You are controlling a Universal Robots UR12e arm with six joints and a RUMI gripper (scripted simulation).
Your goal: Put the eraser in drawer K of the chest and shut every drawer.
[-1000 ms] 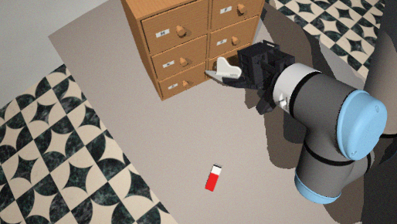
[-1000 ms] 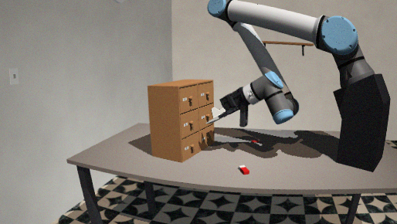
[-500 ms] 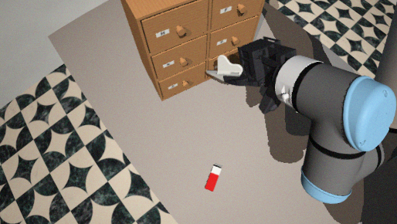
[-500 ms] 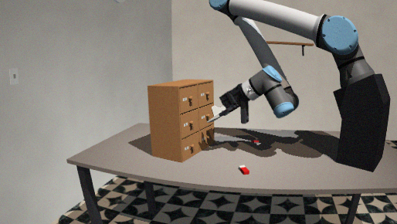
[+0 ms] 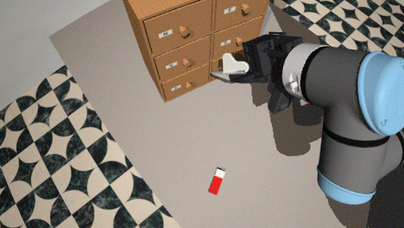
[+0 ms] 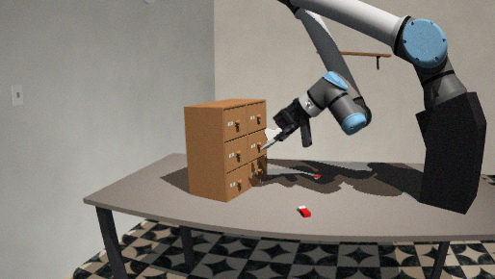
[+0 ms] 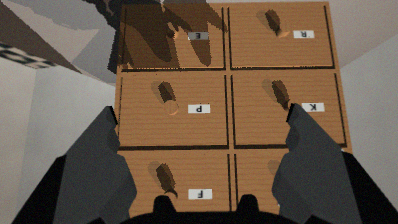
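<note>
"Where's the eraser [image 5: 217, 181] [image 6: 303, 212]?"
"On the table [image 5: 157, 145] [image 6: 193, 212], 6 o'clock of the chest [image 5: 137, 35] [image 6: 206, 149] from above. White end toward 1, red toward 7; long axis 1–7."
"Progress?"
"Not stowed. K [image 5: 181, 59] [image 6: 237, 155] [image 7: 260, 117] looks shut. Open, fetch, drop, shut, move clear: all left, I'd say."
"Gripper [image 5: 229, 71] [image 6: 267, 142] [image 7: 201, 106]?"
"Spread wide, empty, before the drawers."

Wrist cap [image 5: 382, 94] [image 6: 354, 123]: sits higher in the exterior view than a second ago.
Fingers [image 5: 224, 75] [image 6: 272, 141]: slope down more steeply toward the chest [image 5: 158, 59] [image 6: 207, 149] [image 7: 229, 107].
Red patch [image 5: 308, 102]: now peeks out beneath the arm [image 5: 334, 75] [image 6: 332, 96] in the top view.
Arm's shadow [image 5: 288, 137] [image 6: 332, 185]: has changed shape.
</note>
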